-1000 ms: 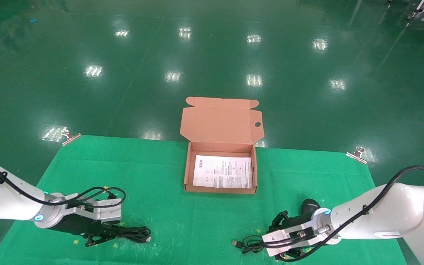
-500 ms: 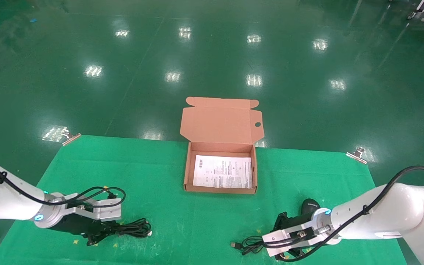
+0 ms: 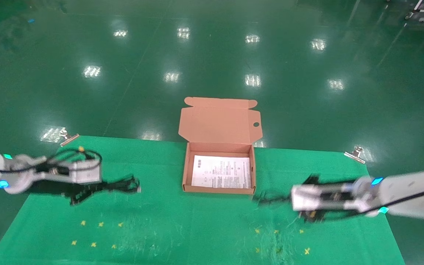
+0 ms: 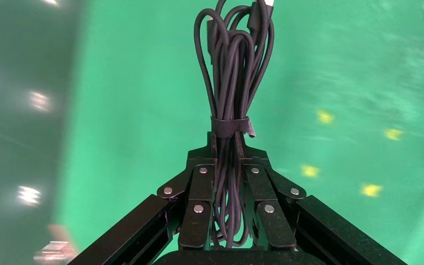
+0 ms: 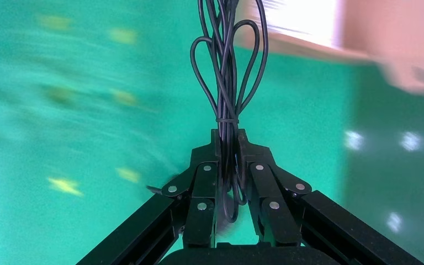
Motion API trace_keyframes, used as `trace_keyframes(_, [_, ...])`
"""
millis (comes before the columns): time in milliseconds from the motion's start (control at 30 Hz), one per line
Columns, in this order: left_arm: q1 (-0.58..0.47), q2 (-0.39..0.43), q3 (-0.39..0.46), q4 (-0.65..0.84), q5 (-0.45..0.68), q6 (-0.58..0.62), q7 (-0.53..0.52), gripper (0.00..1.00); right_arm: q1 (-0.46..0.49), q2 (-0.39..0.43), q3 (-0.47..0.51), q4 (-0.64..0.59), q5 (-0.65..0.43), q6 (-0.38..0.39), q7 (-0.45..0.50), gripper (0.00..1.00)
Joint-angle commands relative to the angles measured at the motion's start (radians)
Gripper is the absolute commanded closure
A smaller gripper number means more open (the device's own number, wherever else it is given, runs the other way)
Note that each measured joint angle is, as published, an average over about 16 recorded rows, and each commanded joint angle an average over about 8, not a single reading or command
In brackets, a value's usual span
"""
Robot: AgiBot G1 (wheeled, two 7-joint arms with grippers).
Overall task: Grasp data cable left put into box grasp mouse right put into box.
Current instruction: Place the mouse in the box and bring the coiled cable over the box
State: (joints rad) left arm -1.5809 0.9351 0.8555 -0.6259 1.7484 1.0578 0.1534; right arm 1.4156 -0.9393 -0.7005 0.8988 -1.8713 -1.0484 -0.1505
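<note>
The brown cardboard box point(image 3: 185, 173) stands open mid-table with a white leaflet point(image 3: 221, 171) inside and its lid point(image 3: 217, 123) folded back. My left gripper point(image 3: 94, 187) point(image 4: 229, 138) is shut on the data cable point(image 3: 122, 184) point(image 4: 232, 66), a strapped black bundle held above the cloth, left of the box. My right gripper point(image 3: 289, 200) point(image 5: 228, 135) is shut on the mouse's thin looped cord point(image 3: 267, 200) point(image 5: 226, 72), right of the box. The mouse body does not show clearly; the gripper covers that spot.
Green cloth point(image 3: 197, 228) covers the table, clipped at the far corners point(image 3: 355, 154). Small yellow marks point(image 3: 94, 243) dot the near cloth. The box edge shows in the right wrist view point(image 5: 364, 33). Glossy green floor lies beyond.
Both arms have risen from the near cloth and moved away from me, level with the box. The left carries the cable bundle, the right the mouse cord.
</note>
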Motion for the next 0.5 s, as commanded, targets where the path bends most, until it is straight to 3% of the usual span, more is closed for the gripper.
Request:
trace_keyframes(33, [-0.014, -0.034, -0.012, -0.076, -0.004, -0.013, -0.008, 1.00, 0.018, 0.040, 0.024, 0.040, 0.003, 0.010, 0.053, 1.00])
trace_keyframes(233, [0.014, -0.057, -0.037, -0.281, 0.032, -0.154, -0.103, 1.00, 0.099, 0.031, 0.096, 0.051, 0.070, 0.063, 0.105, 1.00])
trace_keyframes(500, [0.000, -0.002, -0.049, -0.340, 0.112, -0.297, -0.179, 1.00, 0.222, -0.121, 0.126, -0.040, 0.114, 0.139, 0.069, 1.00])
